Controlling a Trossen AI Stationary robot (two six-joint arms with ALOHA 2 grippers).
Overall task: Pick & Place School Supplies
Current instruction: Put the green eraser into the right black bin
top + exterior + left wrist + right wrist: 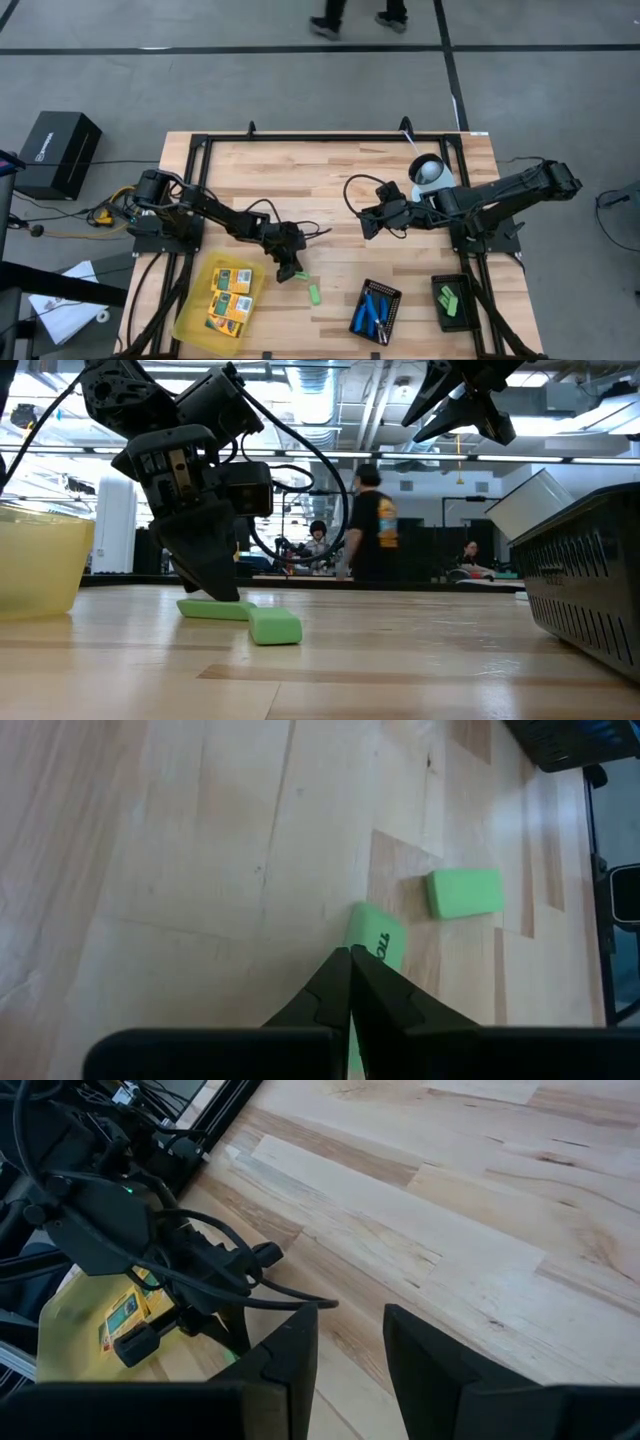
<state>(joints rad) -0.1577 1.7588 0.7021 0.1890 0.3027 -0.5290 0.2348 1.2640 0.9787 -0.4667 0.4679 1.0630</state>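
Two green blocks [465, 892] [375, 936] lying on the bare wood just beside the yellow tray [190, 318], close together. Left gripper [290, 270] down at the nearer block, fingers pressed together, tips touching its edge. Right gripper [368, 222] hovering mid-table, fingers spread, holding nothing. Yellow-orange packs [230, 296] sitting in that tray.
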